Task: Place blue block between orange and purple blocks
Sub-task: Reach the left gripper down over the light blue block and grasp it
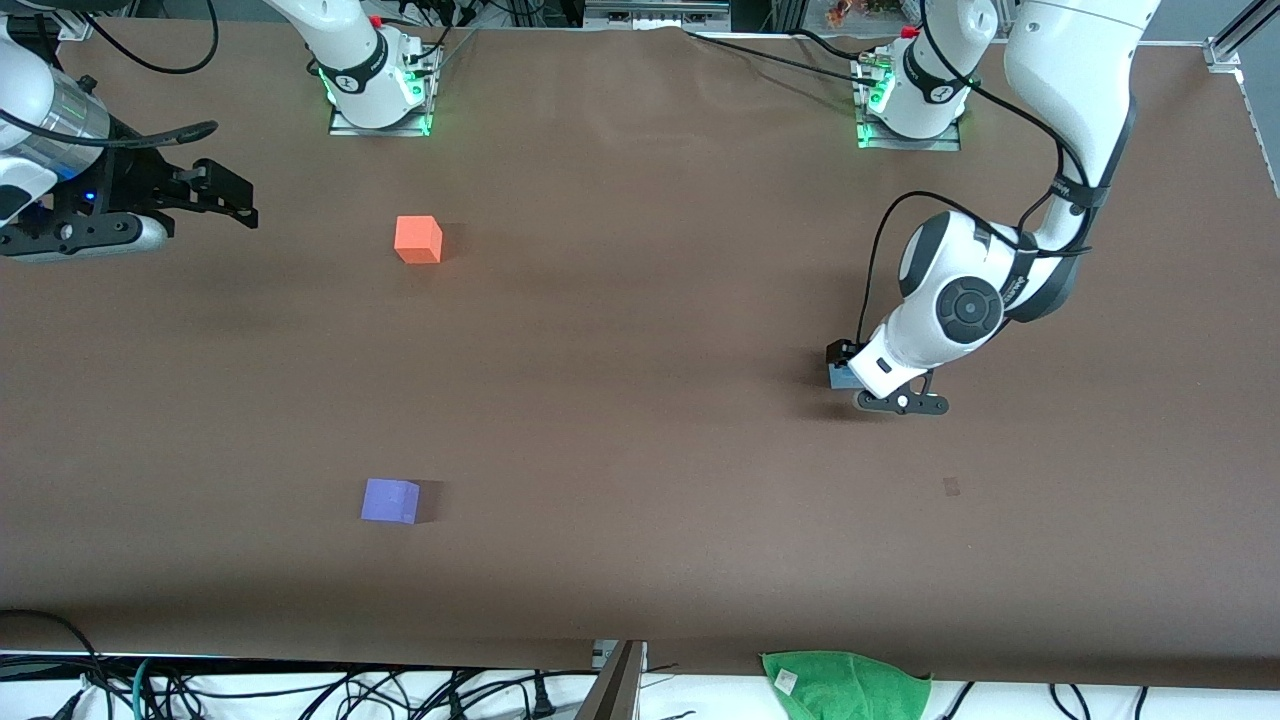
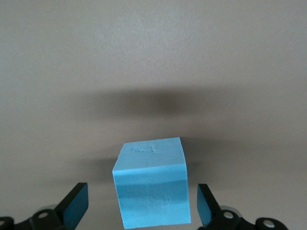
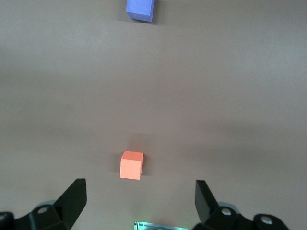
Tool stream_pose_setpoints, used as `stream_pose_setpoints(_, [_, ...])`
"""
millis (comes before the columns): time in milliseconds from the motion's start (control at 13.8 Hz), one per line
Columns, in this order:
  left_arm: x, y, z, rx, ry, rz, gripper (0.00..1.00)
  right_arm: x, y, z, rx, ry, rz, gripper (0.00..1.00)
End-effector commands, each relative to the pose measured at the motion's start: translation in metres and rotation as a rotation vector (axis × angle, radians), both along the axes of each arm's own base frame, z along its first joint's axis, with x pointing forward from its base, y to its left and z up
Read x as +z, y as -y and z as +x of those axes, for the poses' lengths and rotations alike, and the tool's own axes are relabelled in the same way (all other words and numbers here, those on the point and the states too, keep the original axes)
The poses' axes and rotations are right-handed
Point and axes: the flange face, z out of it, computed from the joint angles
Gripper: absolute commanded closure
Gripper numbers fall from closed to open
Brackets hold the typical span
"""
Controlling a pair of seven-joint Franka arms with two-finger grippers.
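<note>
While the wide brown matte table (image 1: 640, 420) is stretching under both arms, the left arm is reaching down toward its own end, with the left gripper (image 2: 142, 211) sitting low around the small light sky-blue matte cube (image 2: 152, 182). Its fingers (image 2: 76, 203) are standing spread wide, one on each side of the cube, with a gap showing on both sides, so they are gripping nothing. That cube is resting on the table. The right gripper (image 3: 139, 201) is waiting up in the air at the right arm's end, fingers spread wide and empty. A small bright orange matte cube (image 1: 418, 240) is lying toward the right arm's end, and a small violet-purple matte cube (image 1: 391, 500) is lying nearer the front camera, well apart from it.
</note>
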Motion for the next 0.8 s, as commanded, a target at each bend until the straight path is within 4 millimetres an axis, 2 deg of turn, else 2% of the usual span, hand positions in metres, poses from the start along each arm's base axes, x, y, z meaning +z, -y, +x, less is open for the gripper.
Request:
stream_pose_setpoints(0, [-0.009,0.018,-0.004,0.028,0.018,0.025,0.00,-0.003,0.002,0.000,0.007,0.006,-0.012,0.00])
stream_pose_setpoints(73, [-0.010,0.032,-0.008,0.032,0.019,0.030,0.00,-0.004,0.001,0.001,0.009,0.007,-0.011,0.00])
stream_pose_setpoints(145, [-0.012,0.035,-0.009,0.046,0.020,0.036,0.00,-0.006,0.002,0.002,0.007,0.004,-0.012,0.01])
stream_pose_setpoints(290, [-0.024,0.035,-0.011,0.039,0.011,0.050,0.00,-0.006,0.002,0.002,0.009,0.004,-0.011,0.00])
stream_pose_setpoints(508, [-0.027,0.027,-0.008,-0.014,0.038,0.093,0.00,-0.009,0.002,0.003,0.009,-0.002,-0.012,0.00])
stream_pose_setpoints(580, [-0.027,0.028,-0.008,-0.013,0.038,0.094,0.21,-0.009,0.002,0.003,0.009,-0.002,-0.012,0.00])
stream_pose_setpoints(653, [-0.027,0.029,-0.009,-0.013,0.038,0.093,0.53,-0.009,0.002,0.003,0.009,-0.002,-0.012,0.00])
stream_pose_setpoints(725, [-0.026,0.029,-0.009,-0.013,0.040,0.093,0.69,-0.009,0.002,0.003,0.009,-0.002,-0.012,0.00])
